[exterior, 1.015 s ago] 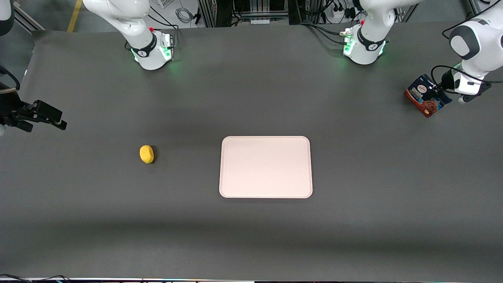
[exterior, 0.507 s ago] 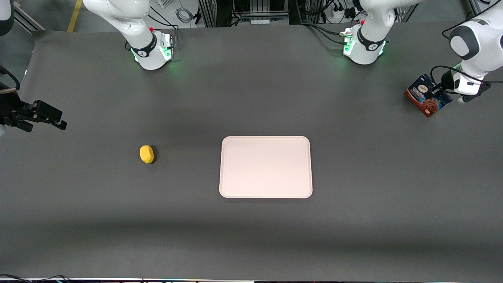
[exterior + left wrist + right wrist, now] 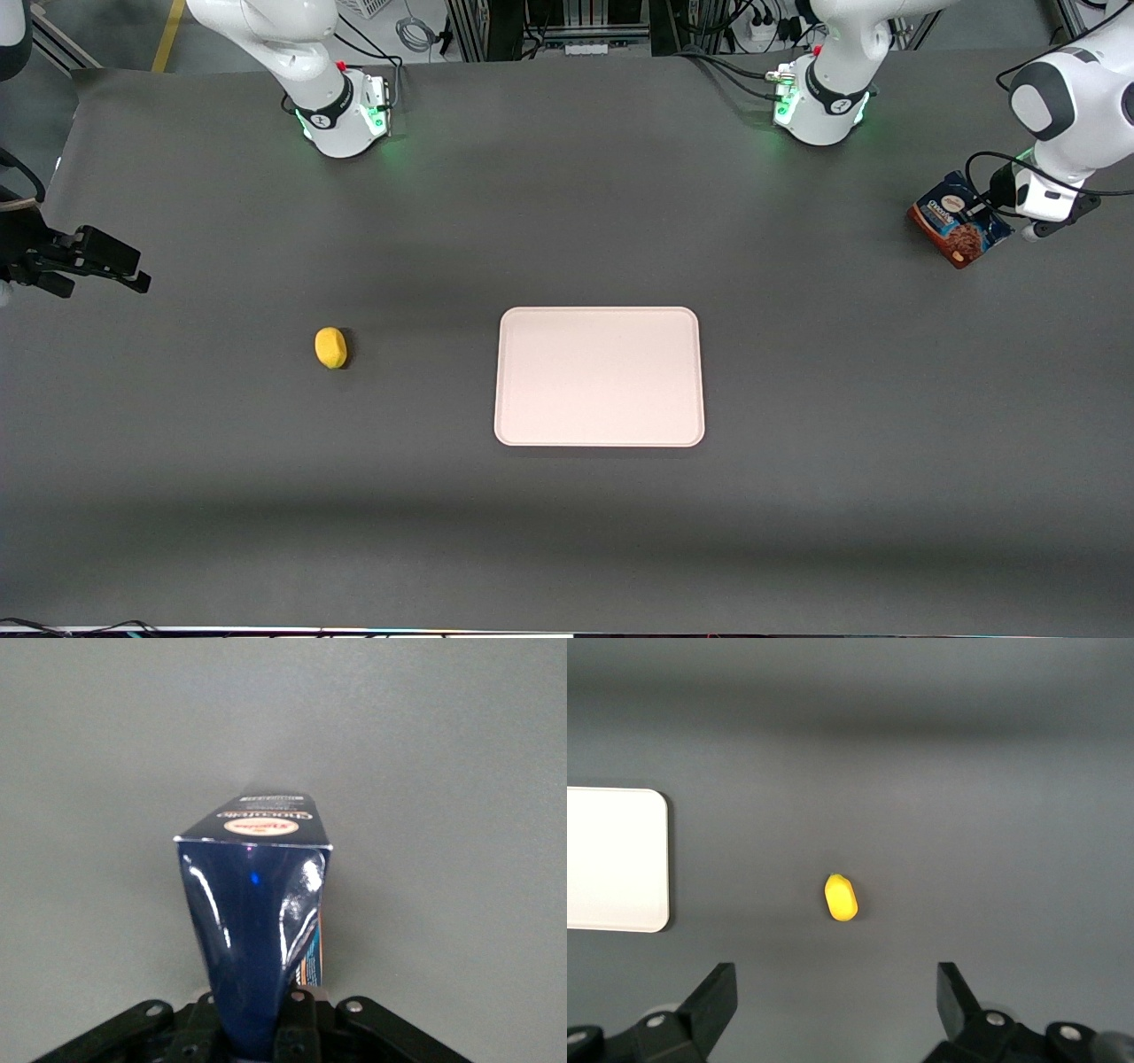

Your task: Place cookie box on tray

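Note:
The cookie box (image 3: 957,227), dark blue with brown cookies pictured on it, is at the working arm's end of the table, tilted. My left gripper (image 3: 994,211) is shut on it. In the left wrist view the glossy blue box (image 3: 257,895) is pinched and dented between the fingers of the gripper (image 3: 257,1032), its logo end pointing away. The pale-pink tray (image 3: 599,377) lies flat near the table's middle, nearer the front camera than the box, with nothing on it. One end of the tray (image 3: 611,859) shows in the right wrist view.
A small yellow lemon-like object (image 3: 330,346) lies on the dark mat toward the parked arm's end, beside the tray; the same object (image 3: 841,897) shows in the right wrist view. Two arm bases (image 3: 819,106) stand at the table's edge farthest from the front camera.
The left gripper, with the cookie box in it, has shifted slightly toward the table's middle. The tray and the yellow object have not moved.

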`<state>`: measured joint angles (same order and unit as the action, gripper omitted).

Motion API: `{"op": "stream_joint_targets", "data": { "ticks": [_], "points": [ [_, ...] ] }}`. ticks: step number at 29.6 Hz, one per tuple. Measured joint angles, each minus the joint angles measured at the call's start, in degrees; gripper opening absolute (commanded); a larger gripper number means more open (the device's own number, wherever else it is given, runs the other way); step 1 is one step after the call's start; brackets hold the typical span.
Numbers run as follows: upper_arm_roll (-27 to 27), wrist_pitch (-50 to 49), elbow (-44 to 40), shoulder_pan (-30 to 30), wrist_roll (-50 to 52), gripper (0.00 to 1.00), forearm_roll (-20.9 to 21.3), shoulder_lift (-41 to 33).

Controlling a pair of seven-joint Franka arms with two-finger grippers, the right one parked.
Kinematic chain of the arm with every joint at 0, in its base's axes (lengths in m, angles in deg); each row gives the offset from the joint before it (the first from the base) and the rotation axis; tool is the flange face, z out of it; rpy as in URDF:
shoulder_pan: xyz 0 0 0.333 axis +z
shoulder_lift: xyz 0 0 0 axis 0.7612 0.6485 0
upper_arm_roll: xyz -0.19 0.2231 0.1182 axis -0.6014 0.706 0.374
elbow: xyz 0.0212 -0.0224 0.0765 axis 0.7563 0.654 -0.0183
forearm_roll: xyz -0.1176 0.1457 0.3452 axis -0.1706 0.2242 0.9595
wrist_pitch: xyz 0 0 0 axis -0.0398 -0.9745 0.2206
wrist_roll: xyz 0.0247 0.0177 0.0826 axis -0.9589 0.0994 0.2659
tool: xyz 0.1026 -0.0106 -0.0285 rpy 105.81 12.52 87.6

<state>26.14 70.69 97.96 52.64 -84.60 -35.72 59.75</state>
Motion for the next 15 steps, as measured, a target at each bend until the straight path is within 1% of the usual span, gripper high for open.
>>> {"op": "stream_joint_targets", "data": {
  "ticks": [6, 11, 15],
  "points": [
    [-0.32, -10.23, -10.52, -5.14, 0.0, 0.02, -0.37, -0.16],
    [-0.61, -20.14, -19.41, -8.93, 0.01, 0.02, -2.13, -0.2],
    [-0.75, -25.71, -24.14, -11.16, 0.13, 0.02, -2.83, -0.2]
  ]
}}
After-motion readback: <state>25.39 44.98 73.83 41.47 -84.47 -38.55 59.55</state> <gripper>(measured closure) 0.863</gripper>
